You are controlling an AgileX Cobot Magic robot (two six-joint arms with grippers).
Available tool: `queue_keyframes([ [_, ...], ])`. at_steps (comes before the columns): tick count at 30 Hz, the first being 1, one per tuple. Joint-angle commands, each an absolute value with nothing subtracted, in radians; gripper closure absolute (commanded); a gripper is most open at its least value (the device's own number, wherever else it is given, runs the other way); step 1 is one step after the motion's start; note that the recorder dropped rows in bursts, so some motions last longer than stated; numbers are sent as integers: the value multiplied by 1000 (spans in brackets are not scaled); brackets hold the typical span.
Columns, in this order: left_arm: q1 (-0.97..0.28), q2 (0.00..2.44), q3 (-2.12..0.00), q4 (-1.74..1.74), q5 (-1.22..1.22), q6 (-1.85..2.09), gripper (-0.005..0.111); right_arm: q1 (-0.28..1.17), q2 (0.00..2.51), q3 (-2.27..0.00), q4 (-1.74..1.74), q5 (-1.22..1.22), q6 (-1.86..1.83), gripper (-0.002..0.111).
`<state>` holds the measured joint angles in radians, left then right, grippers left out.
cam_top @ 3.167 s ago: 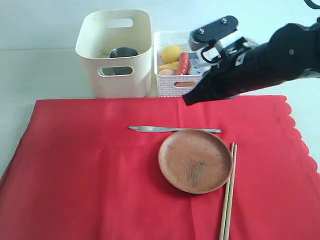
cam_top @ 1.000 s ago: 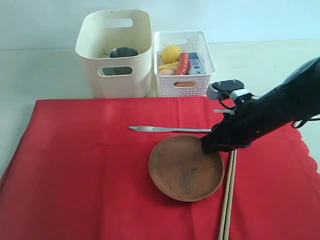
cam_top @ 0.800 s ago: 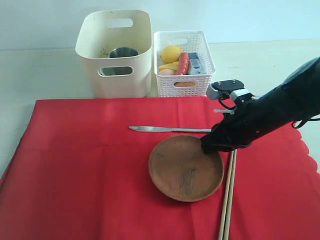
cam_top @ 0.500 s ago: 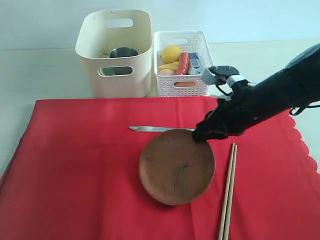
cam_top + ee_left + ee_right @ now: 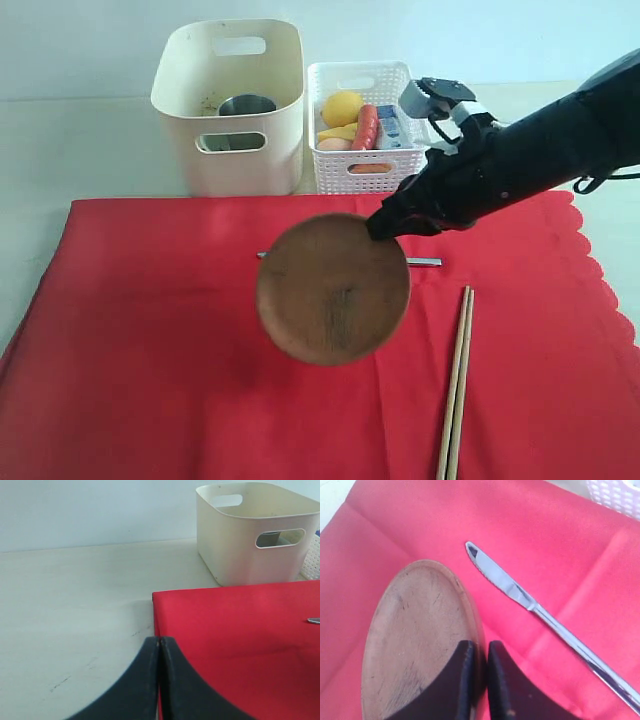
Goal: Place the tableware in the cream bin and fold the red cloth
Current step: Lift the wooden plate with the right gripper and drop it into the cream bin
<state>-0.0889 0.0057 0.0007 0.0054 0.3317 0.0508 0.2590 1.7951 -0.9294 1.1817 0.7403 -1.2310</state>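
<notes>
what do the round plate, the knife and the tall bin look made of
Round brown plate: looks like wood, matte, with dark grain streaks.
Silver knife: polished metal, probably steel; mirror glints.
Tall cream bin: likely smooth moulded plastic; rounded corners.

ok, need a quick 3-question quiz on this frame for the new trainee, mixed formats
1. True or false: the wooden plate lies flat on the red cloth.
2. Which tableware sits inside the cream bin? A) steel cup B) silver knife C) chopsticks
3. Fill in: the left gripper is ___ and holds nothing.

Key:
1. False: the right gripper holds it by the rim, tilted, off the red cloth.
2. A; the silver knife and chopsticks lie on the red cloth.
3. shut
</notes>
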Motion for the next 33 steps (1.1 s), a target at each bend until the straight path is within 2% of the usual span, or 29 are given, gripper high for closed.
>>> queue_keyframes([
  [1, -87, 0, 0, 0, 324, 52, 104, 256, 1781, -963, 1243, 760, -1257, 108],
  [5, -87, 0, 0, 0, 324, 52, 104, 256, 1781, -1042, 1289, 783, -1257, 108],
  [11, -87, 0, 0, 0, 324, 52, 104, 256, 1812, -1287, 1371, 695, -1253, 108],
  [18, -87, 0, 0, 0, 324, 52, 104, 256, 2084, -1628, 1543, 656, -1252, 108],
  [22, -87, 0, 0, 0, 324, 52, 104, 256, 2253, -1824, 1618, 736, -1162, 108],
  [30, -87, 0, 0, 0, 324, 52, 104, 256, 2349, -1892, 1616, 727, -1040, 107],
  [33, -87, 0, 0, 0, 324, 52, 104, 256, 2351, -1892, 1616, 704, -1018, 99],
])
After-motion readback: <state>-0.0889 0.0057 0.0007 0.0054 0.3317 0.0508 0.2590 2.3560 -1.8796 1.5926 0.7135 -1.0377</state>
